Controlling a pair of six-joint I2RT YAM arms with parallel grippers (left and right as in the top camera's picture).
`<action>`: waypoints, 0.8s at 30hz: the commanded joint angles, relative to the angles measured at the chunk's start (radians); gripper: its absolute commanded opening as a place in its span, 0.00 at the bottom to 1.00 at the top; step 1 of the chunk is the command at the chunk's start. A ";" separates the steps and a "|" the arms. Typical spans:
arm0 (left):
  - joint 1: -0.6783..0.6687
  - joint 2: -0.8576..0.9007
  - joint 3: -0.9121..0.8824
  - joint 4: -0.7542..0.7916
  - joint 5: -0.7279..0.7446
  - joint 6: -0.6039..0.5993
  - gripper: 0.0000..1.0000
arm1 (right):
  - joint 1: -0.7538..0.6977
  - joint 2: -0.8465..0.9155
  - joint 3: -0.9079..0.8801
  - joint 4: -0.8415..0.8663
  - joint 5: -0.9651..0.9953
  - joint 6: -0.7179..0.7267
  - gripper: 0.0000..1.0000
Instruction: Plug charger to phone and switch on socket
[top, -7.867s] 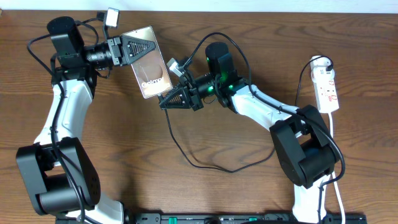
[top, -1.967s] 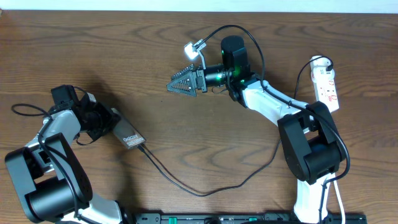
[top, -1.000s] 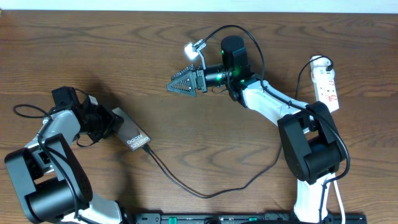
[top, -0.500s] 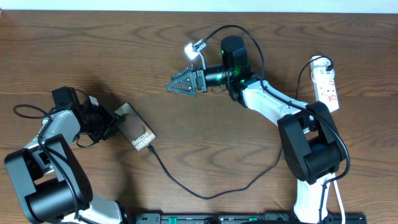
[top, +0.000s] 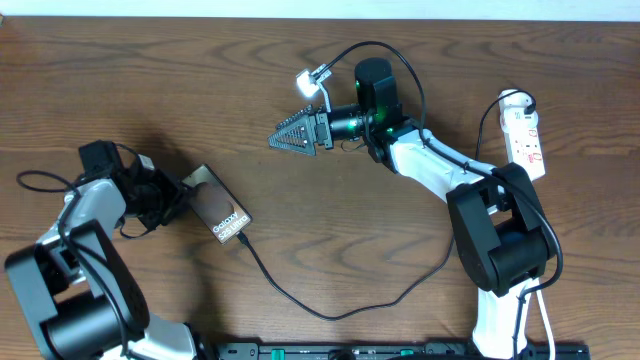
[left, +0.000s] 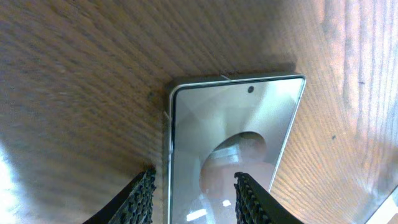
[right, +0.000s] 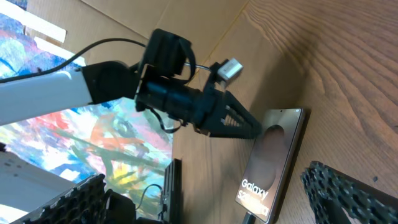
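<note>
The phone (top: 221, 206) lies flat and face up on the table at the left, its "Galaxy" lettering (right: 256, 188) showing. The charger cable (top: 330, 314) is plugged into its near end and loops right toward the socket (top: 527, 140), a white strip at the far right. My left gripper (top: 180, 200) stands open at the phone's top end. One finger (left: 142, 198) is just outside the phone's edge and the other (left: 249, 199) is above its face (left: 230, 143), neither pressing it. My right gripper (top: 283, 136) hangs wide open over mid-table with nothing in it.
A white plug (top: 521, 100) with a black cord sits in the socket's far end. The right arm's own dark cable (top: 385, 50) arches over its wrist. A black rail (top: 380, 350) runs along the table's near edge. The right wrist view shows the left arm (right: 180, 99) beside the phone.
The phone has gone from being held up in the left fingers to lying flat. The left fingers spread and came down to the left. The right arm has shifted a little and its gripper has opened wide.
</note>
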 joint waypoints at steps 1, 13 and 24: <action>0.008 -0.119 0.003 -0.011 -0.013 0.031 0.40 | -0.007 0.002 0.017 -0.001 0.001 -0.023 0.99; 0.007 -0.518 0.003 -0.043 0.019 0.043 0.86 | -0.009 -0.003 0.018 -0.263 0.196 0.008 0.99; -0.019 -0.567 0.003 -0.040 0.100 0.050 0.91 | -0.043 -0.204 0.247 -1.122 0.885 -0.221 0.99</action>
